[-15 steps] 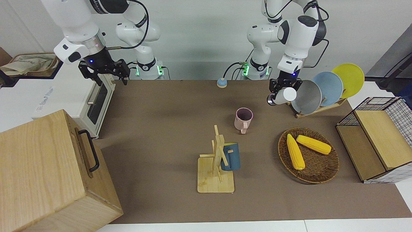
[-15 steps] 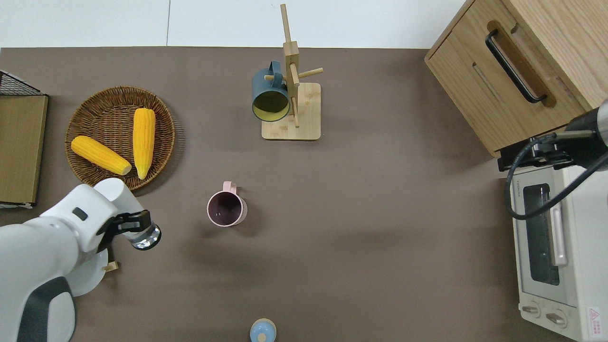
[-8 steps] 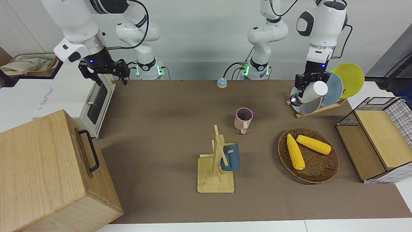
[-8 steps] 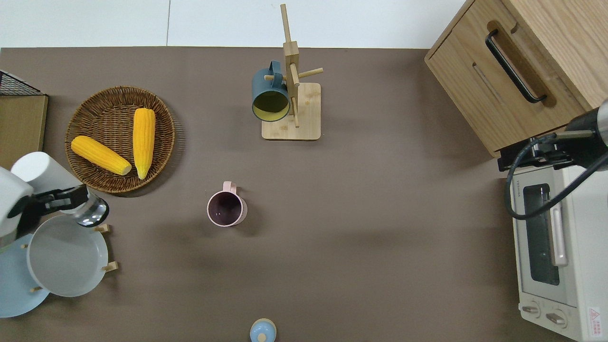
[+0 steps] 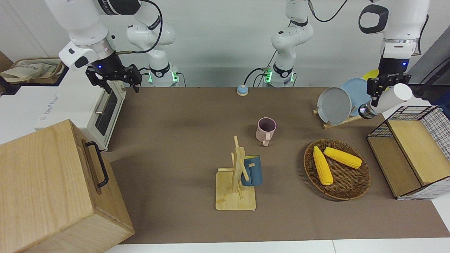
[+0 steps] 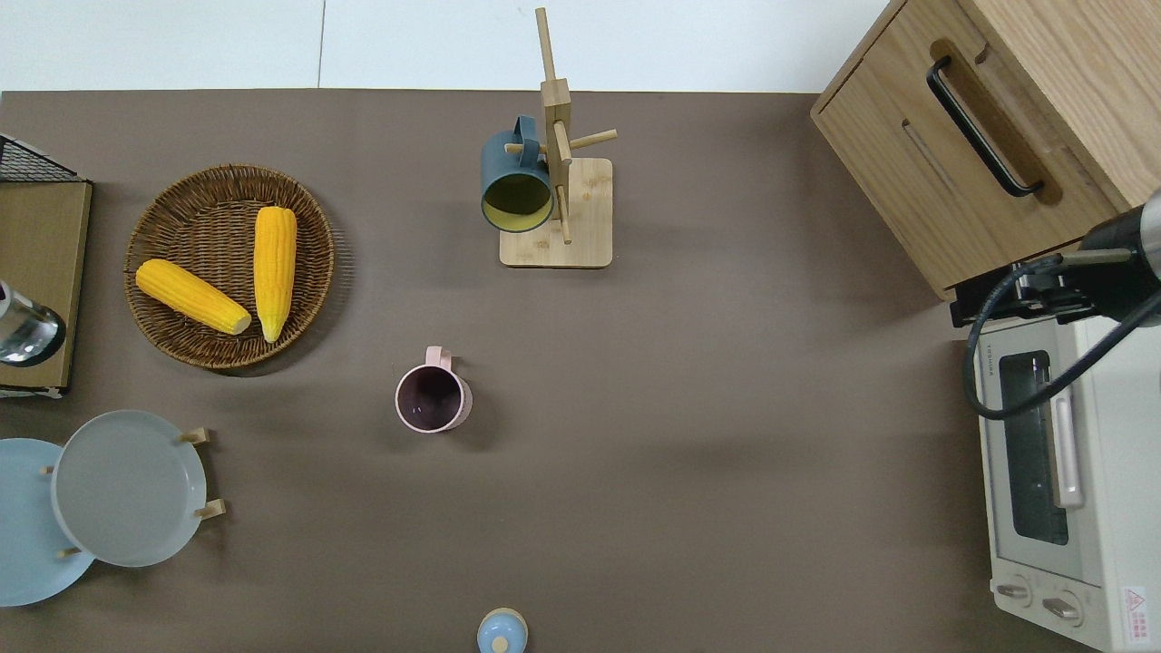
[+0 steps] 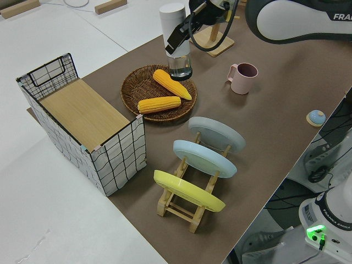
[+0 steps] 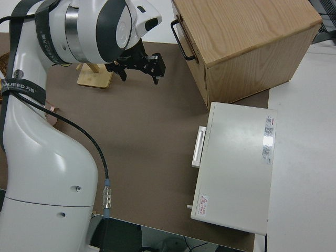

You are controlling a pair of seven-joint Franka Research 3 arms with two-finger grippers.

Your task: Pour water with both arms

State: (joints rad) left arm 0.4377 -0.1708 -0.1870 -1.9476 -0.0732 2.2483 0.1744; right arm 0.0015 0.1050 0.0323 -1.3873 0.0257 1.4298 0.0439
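My left gripper is shut on a white bottle with a clear lower part and a black base and holds it up in the air. In the overhead view only the bottle's clear lower end shows, at the edge of the view over the wooden shelf of the wire crate. In the left side view the left gripper holds the bottle about upright. A pink mug stands open side up mid-table; it also shows in the overhead view. My right gripper is open and empty; that arm is parked.
A plate rack holds grey, blue and yellow plates. A wicker basket holds two corn cobs. A mug tree carries a blue mug. A wooden box and a toaster oven stand at the right arm's end.
My left arm has swung the bottle away from the pink mug, past the plate rack, up and out to the wire crate at its end of the table. The right arm has not moved.
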